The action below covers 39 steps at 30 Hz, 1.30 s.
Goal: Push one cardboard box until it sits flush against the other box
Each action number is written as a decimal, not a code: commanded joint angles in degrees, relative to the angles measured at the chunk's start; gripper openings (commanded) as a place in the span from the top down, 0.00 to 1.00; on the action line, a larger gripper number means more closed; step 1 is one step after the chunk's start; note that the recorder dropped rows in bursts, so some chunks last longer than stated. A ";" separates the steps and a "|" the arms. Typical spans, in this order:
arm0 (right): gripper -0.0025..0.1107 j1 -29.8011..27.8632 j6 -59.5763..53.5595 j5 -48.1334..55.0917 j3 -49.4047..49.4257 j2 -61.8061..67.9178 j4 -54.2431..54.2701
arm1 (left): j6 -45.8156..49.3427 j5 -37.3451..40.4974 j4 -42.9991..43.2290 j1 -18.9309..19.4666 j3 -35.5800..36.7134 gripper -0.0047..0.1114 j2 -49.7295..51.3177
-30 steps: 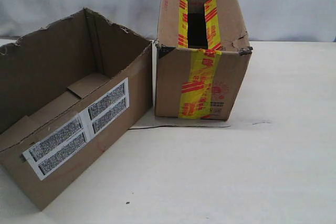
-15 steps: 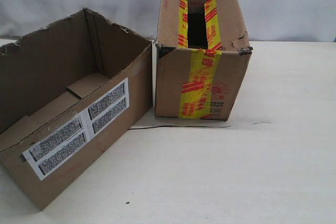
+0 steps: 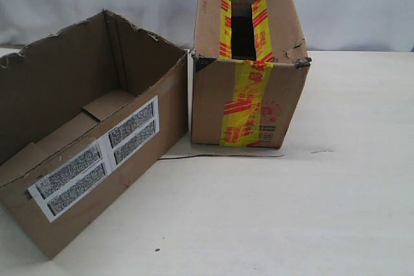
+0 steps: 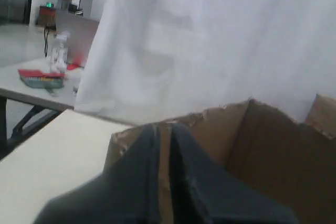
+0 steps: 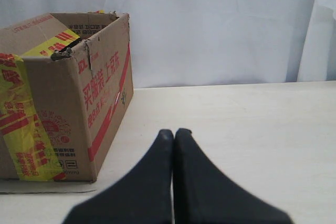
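The cardboard box [image 3: 97, 140], open-topped with ragged edges and white barcode labels, lies skewed at the left of the table. Its right front corner stands a thin gap away from the other box [image 3: 249, 95], which is upright and carries yellow tape printed in red. Neither gripper shows in the exterior view. My left gripper [image 4: 164, 126] is shut to a thin slit, right at the torn rim of the cardboard box [image 4: 262, 145]. My right gripper [image 5: 174, 132] is shut and empty, low over the table, apart from the other box [image 5: 58, 93] and off to its side.
The pale table [image 3: 291, 211] runs out in front of and to the right of the boxes. A thin dark line runs along the tabletop in front of the taped box. A white curtain [image 3: 356, 4] hangs behind. Another table with a bottle [image 4: 58, 53] stands far off.
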 commanded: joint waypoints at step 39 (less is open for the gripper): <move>0.98 -0.27 0.00 0.07 0.30 -0.20 0.17 | -1.36 -1.53 0.82 -23.16 -4.69 0.96 38.04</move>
